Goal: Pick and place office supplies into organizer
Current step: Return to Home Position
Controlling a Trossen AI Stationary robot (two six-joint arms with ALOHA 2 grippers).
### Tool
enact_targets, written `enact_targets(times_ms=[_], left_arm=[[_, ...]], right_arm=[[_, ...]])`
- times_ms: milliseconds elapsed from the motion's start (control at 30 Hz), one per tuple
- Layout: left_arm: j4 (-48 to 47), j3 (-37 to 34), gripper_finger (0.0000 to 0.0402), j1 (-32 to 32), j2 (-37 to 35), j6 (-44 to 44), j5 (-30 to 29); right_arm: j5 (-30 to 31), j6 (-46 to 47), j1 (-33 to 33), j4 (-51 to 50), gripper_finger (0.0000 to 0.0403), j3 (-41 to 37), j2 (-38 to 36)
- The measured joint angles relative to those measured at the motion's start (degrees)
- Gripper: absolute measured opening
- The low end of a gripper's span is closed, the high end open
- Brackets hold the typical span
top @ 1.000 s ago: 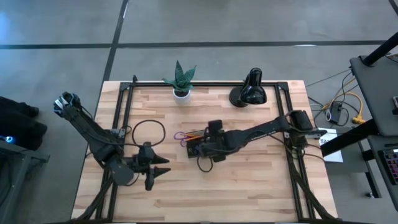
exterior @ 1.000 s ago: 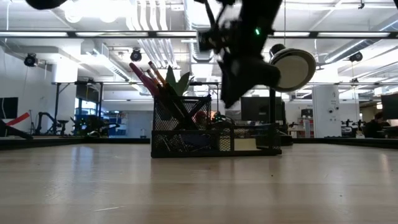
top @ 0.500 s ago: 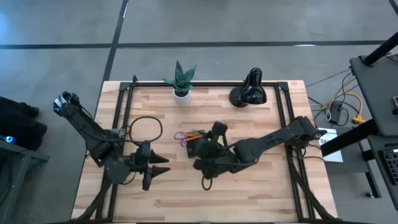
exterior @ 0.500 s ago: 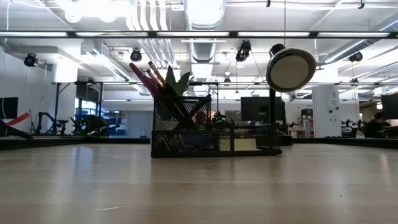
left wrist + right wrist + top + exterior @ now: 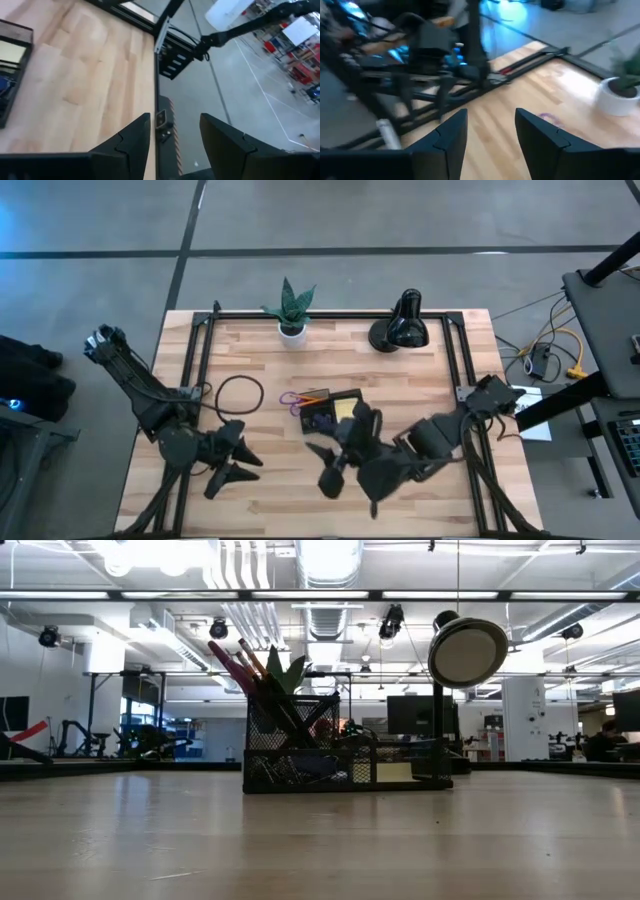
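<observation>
We find the table bearing the organizer at centre, supplies standing inside. The right gripper hangs just beside it, the left gripper near the left edge, both partly open and empty. Risk: a low right-arm swing could clip the organizer and tip it.

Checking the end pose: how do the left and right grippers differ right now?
The left gripper sits over the table's left part, well clear of the organizer. The right gripper sits mid-table, close beside the organizer. The left gripper points roughly rightward and the right gripper leftward, so they face each other. Both are open and hold nothing.
</observation>
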Motion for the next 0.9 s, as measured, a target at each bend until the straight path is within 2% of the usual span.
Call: enact_targets(times_ms=[133, 200, 300, 367, 467, 633, 733, 900], left_arm=[[0.15, -0.12, 0.0157, -0.32, 0.45, -0.07, 0.86], [0.13, -0.2, 0.0157, -0.21, 0.43, -2.76, 2.05], [0.79, -0.2, 0.0157, -0.49, 0.14, -4.87, 4.39], [3.97, -0.22, 0.0157, -1.51, 0.11, -0.87, 6.96], [11.17, -0.25, 0.0157, -3.62, 0.18, 7.38, 12.16], [24.02, -1.62, 0.0157, -3.9, 1.8, 17.21, 19.28], [26.09, -2.01, 0.0157, -1.84, 2.76, 20.71, 22.58], [25.93, -2.05, 0.0157, 4.08, 3.07, 25.69, 30.35]], right_arm=[[0.27, 4.03, 0.57, 3.21, 0.0152, 0.02, -0.11], [0.35, 6.56, 0.52, 5.19, 0.015, 0.02, -0.11], [-1.65, 1.93, 0.67, 7.22, 0.0151, -0.07, 0.07], [-5.94, -2.56, 0.98, 9.52, 0.0153, -0.13, 0.59], [-17.34, -6.83, 0.95, 15.63, 0.0155, -0.25, 2.45], [-28.65, -11.33, -0.18, 29.52, 0.015, -0.28, 7.89], [-36.27, -12.58, -2.08, 35.42, 0.0144, -0.36, 11.57], [-43.7, -11.46, -5.73, 34.33, 0.0135, -0.9, 13.42]])
